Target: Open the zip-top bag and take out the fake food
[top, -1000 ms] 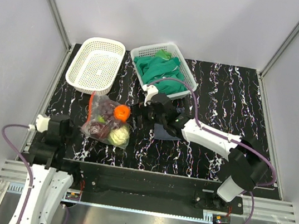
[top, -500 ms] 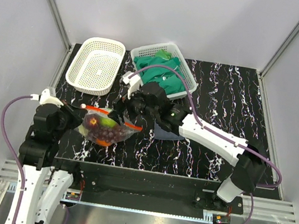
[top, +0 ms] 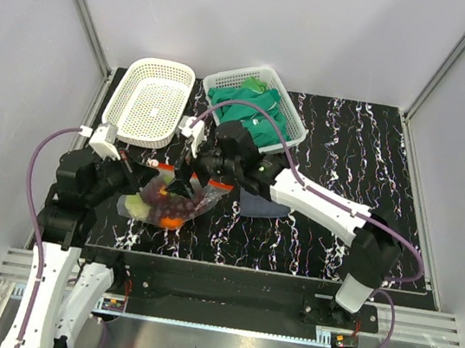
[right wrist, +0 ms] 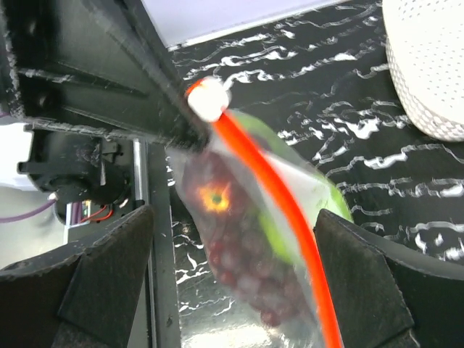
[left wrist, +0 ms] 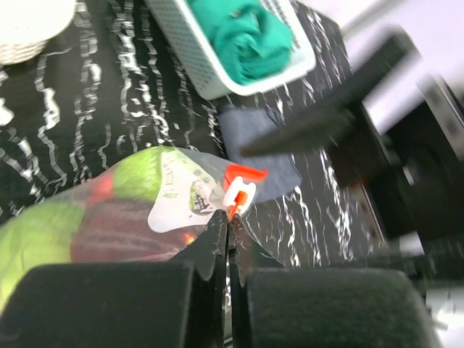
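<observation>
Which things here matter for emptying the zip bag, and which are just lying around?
Job: zip-top bag, fake food inside, left gripper pinching it, right gripper open.
Lying about: white basket, basket of green cloths, grey-blue cloth.

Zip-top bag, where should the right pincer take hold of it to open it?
Probably the white slider at the end of the orange-red zip strip, from the side, straddling the strip. The left pincer pinches the zip-top bag just beside it, so the strip hangs stretched and exposed.
</observation>
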`<state>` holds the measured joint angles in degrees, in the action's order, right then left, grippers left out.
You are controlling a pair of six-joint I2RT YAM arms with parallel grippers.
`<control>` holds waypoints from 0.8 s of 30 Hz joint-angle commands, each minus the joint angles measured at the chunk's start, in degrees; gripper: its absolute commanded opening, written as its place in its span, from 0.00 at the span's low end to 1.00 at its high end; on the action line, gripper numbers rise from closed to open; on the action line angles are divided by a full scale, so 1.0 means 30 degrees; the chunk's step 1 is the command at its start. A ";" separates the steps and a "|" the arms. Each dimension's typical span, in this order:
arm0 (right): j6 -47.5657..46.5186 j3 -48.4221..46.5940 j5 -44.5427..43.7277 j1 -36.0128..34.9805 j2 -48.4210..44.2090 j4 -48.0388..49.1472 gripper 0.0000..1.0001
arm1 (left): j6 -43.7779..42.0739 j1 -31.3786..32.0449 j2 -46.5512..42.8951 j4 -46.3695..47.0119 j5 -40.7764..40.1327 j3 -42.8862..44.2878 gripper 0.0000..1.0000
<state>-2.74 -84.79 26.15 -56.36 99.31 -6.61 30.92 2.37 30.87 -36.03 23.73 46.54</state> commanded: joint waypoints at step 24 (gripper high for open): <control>-0.1781 -0.1033 0.7716 0.2877 0.1087 -0.0169 0.00 | -0.7141 -0.0087 0.3360 0.0001 0.3693 0.2444 0.20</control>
<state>-7.99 -87.74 47.68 -50.00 105.69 -7.31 12.16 2.39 40.29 -35.62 38.54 50.09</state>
